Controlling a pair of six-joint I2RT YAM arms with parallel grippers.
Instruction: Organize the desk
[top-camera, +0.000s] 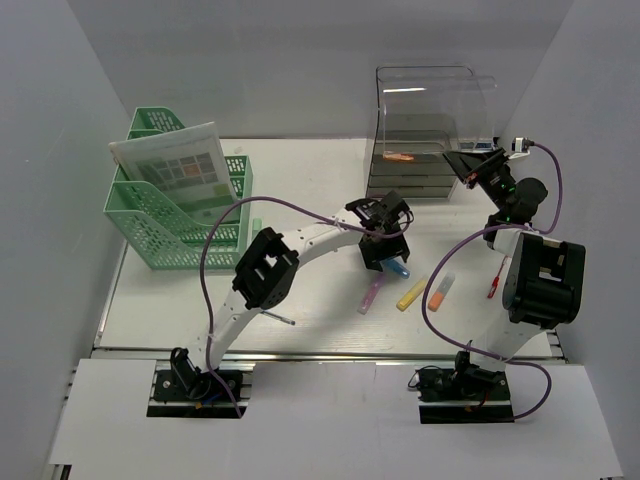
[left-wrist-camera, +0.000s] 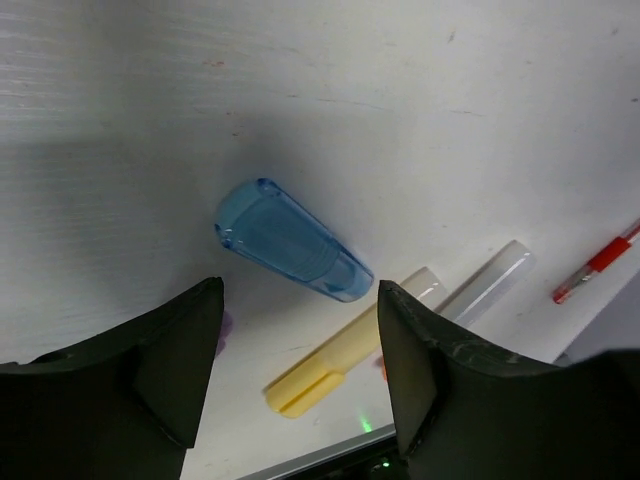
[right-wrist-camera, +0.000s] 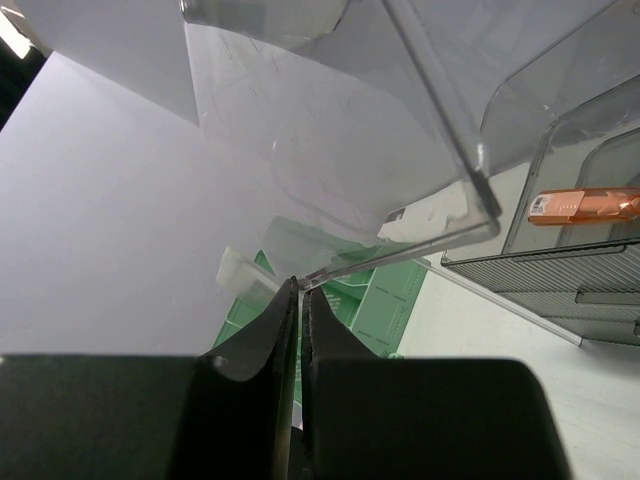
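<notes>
Overhead, the left end effector (left-wrist-camera: 300, 288) hangs with its two dark fingers (left-wrist-camera: 170, 370) spread wide, holding nothing. A translucent blue marker (left-wrist-camera: 290, 242) lies flat on the bench right beneath the gap, clear of both fingers. Just beside it lie a yellow highlighter (left-wrist-camera: 335, 370), a clear-capped marker (left-wrist-camera: 490, 285) and, further out, a red pen (left-wrist-camera: 600, 262). In the top view a purple marker (top-camera: 371, 295) lies on the marker's near-left side.

The right end effector (right-wrist-camera: 300, 300) is raised at the back right with its fingers pressed together and the edge of a clear plastic lid between them. Its tips hold up the lid of a clear plastic organizer (top-camera: 430, 130). An orange item (right-wrist-camera: 585, 205) rests on one of the organizer's trays.

The bench (top-camera: 300, 170) is a white flat top that fills the middle of the scene, with a silver rail (top-camera: 320, 352) along its near edge and both arm bases just in front of it. Green mesh file holders (top-camera: 165, 215) stand at the left rear, with a printed booklet (top-camera: 175, 170) leaning in them. Pale grey walls (top-camera: 60, 150) enclose the bench on the left, right and back.
</notes>
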